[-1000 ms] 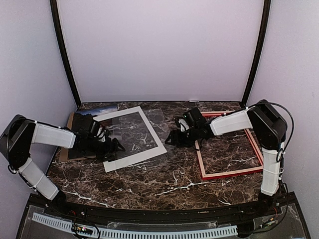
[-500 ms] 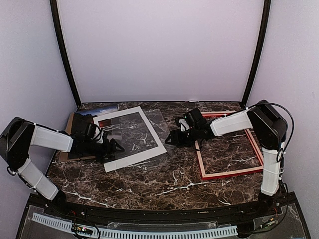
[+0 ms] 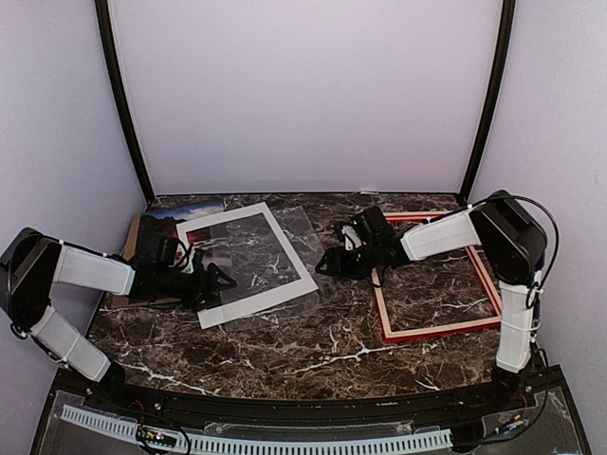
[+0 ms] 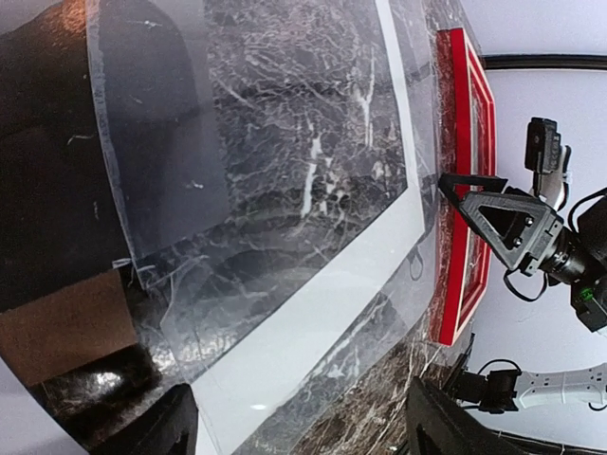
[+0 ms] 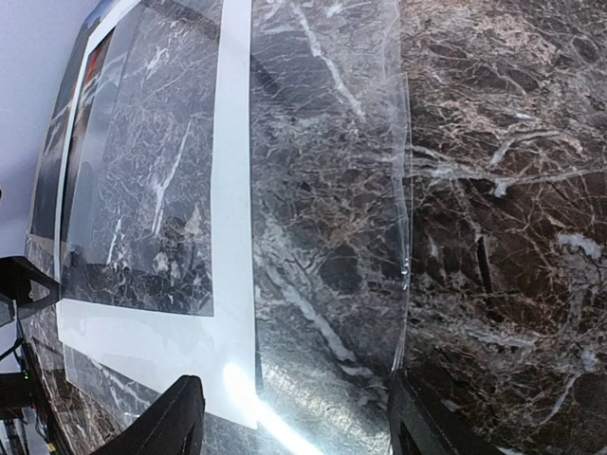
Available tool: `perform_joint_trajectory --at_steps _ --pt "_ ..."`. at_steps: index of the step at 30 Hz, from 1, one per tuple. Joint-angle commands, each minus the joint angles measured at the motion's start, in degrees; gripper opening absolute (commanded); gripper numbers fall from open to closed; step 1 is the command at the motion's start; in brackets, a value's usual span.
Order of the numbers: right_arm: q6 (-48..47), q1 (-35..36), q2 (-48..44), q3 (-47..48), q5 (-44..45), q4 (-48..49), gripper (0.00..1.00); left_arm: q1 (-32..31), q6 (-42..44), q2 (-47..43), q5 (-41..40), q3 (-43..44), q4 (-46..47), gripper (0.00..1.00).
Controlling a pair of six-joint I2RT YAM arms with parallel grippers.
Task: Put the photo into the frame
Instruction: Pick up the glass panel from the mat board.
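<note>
Looking down on a dark marble tabletop (image 3: 313,353), lilac walls behind.

Risking a muddle of layers at the far left corner: finding the photo (image 3: 194,209) mostly tucked under a white mat (image 3: 258,301), with a clear sheet (image 5: 322,190) lying across the mat and a brown board (image 3: 134,230) beneath. Judging that any pinch at those edges is likely dragging mat or sheet along with the print, or creasing it, thin flat stock offering little purchase on marble.

Finding the left gripper (image 3: 218,278) low at the mat's left side, jaws spread wide, clasping nothing. Finding the right gripper (image 3: 327,265) near the tabletop's middle at the sheet's right edge, jaws likewise apart, empty.

Noting the frame (image 3: 441,330) lying flat by the right edge, well apart from the photo, enclosing only bare marble. Expecting a long carry across, risking a slip.
</note>
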Motion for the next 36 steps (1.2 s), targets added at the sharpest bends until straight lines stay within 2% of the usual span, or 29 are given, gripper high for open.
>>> perform_joint_trajectory --at_steps 1,10,22,36 --pt "1.21 1.89 5.76 -4.56 -3.74 -10.64 0.67 -1.0 -0.63 -3.31 7.25 0.11 10.55 0.78" --pt "0.87 1.97 5.42 -4.97 -3.89 -10.42 0.67 -0.88 -0.9 -3.51 7.52 0.29 11.3 0.78" --pt "0.25 2.0 5.39 -4.48 -3.74 -11.24 0.67 -0.88 1.2 -3.21 2.44 2.28 -0.03 0.78" --pt "1.08 2.72 5.36 -4.69 -4.28 -10.04 0.67 -0.88 0.57 0.12 3.68 -0.71 5.58 0.78"
